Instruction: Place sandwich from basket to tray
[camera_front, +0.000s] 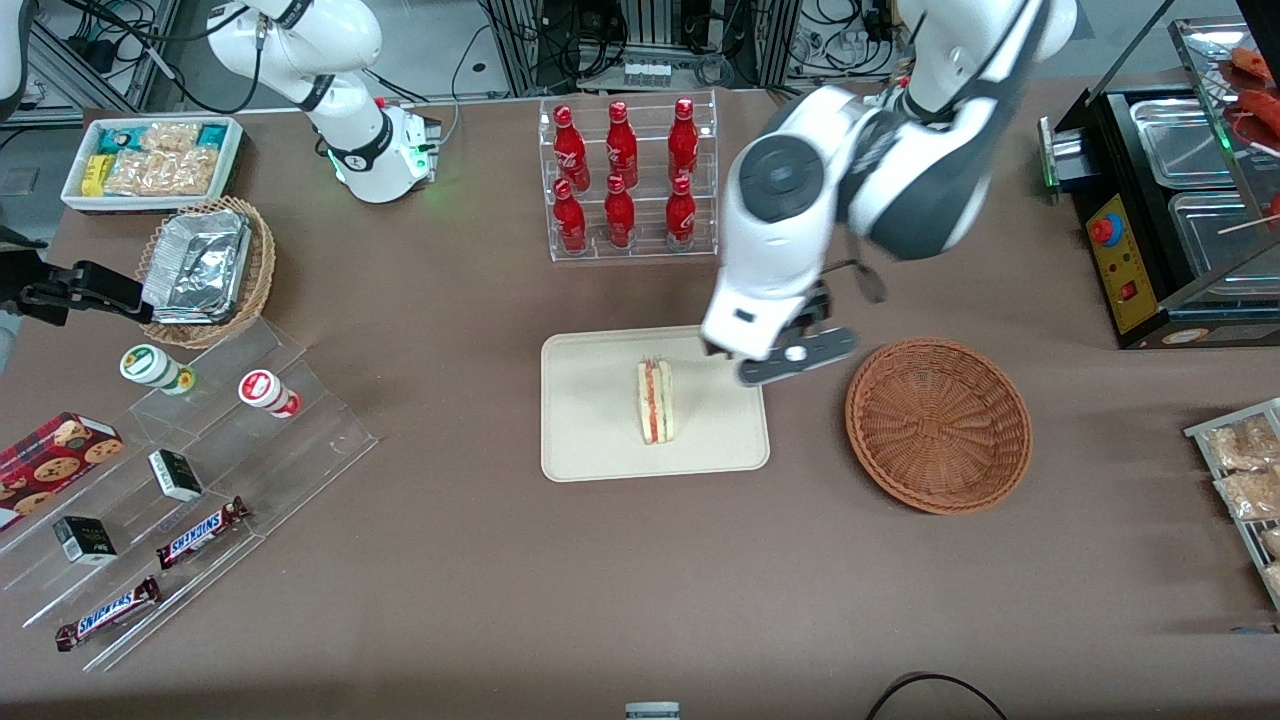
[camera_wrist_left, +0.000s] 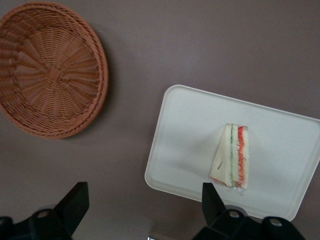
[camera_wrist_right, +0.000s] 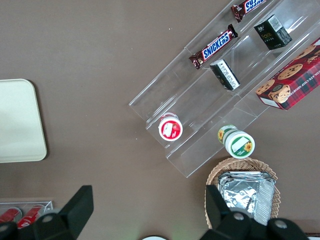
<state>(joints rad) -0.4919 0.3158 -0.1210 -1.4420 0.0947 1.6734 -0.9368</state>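
Observation:
The sandwich (camera_front: 656, 402) (camera_wrist_left: 232, 157), a white bread wedge with red and green filling, lies on the cream tray (camera_front: 590, 430) (camera_wrist_left: 185, 130), near its middle. The reddish-brown woven basket (camera_front: 938, 425) (camera_wrist_left: 50, 70) stands beside the tray toward the working arm's end and holds nothing. My gripper (camera_front: 783, 358) (camera_wrist_left: 142, 202) hangs above the table over the tray's edge nearest the basket. It is open, with nothing between its dark fingers (camera_wrist_left: 76, 199). A corner of the tray (camera_wrist_right: 20, 120) also shows in the right wrist view.
A clear rack of red bottles (camera_front: 628, 180) stands farther from the front camera than the tray. Toward the parked arm's end are a tan wicker basket of foil containers (camera_front: 205, 270), a white snack bin (camera_front: 150, 160) and acrylic steps (camera_front: 190, 500). A black warmer (camera_front: 1170, 200) sits at the working arm's end.

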